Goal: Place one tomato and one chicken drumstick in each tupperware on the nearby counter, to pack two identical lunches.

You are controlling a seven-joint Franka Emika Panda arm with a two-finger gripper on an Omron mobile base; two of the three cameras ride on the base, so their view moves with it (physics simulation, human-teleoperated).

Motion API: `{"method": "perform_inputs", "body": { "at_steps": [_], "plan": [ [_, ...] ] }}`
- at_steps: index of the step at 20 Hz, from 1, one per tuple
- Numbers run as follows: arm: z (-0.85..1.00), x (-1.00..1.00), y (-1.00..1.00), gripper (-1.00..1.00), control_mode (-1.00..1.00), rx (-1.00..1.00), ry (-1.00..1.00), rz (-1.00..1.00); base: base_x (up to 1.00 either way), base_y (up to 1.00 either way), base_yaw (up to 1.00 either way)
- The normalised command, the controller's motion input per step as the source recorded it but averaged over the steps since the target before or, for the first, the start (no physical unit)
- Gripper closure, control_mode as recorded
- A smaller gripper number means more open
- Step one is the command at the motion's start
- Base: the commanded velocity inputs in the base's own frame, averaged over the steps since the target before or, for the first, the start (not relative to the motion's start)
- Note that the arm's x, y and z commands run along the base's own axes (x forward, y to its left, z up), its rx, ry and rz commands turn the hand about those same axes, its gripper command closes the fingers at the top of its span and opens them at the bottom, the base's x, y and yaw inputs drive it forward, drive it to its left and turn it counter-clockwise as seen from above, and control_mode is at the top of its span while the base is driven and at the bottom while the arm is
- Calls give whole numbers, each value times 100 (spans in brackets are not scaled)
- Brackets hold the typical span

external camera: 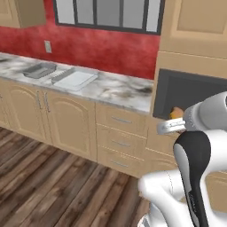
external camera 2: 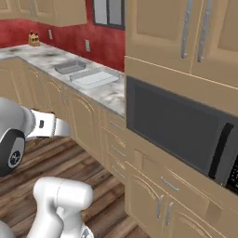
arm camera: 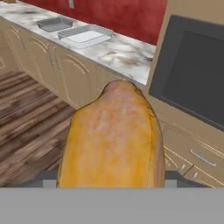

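Observation:
A brownish-orange chicken drumstick (arm camera: 113,140) fills the middle of the hand view, held up off the floor, and my gripper (external camera: 176,117) is shut on it. Its fingertips are hidden behind the meat. In the left base view the chicken drumstick (external camera: 177,111) peeks out as a small orange patch above the hand. Two tupperware containers sit side by side on the marble counter (external camera: 116,91): a grey one (external camera: 40,70) and a wider pale one (external camera: 74,80). Both lie well to the left of the gripper, far off. The tomato is out of view.
A dark built-in microwave (external camera 2: 176,128) sits in the tall tan cabinet just right of the counter's end, close to the hand. Tan drawers with silver handles (external camera: 120,120) run below the counter. Open wooden floor (external camera: 48,177) lies in front.

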Motion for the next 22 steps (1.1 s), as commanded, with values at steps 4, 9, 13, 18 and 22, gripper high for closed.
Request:
{"method": "perform_inputs", "body": {
  "at_steps": [4, 9, 13, 18, 22],
  "plan": [
    [0, 0, 0, 100, 100, 0, 0, 0, 100, 77, 21],
    [0, 0, 0, 100, 100, 0, 0, 0, 100, 68, 4],
    [0, 0, 0, 100, 100, 0, 0, 0, 100, 77, 9],
    [0, 0, 0, 100, 100, 0, 0, 0, 100, 65, 33],
    [0, 0, 0, 100, 100, 0, 0, 0, 100, 35, 41]
  ]
}}
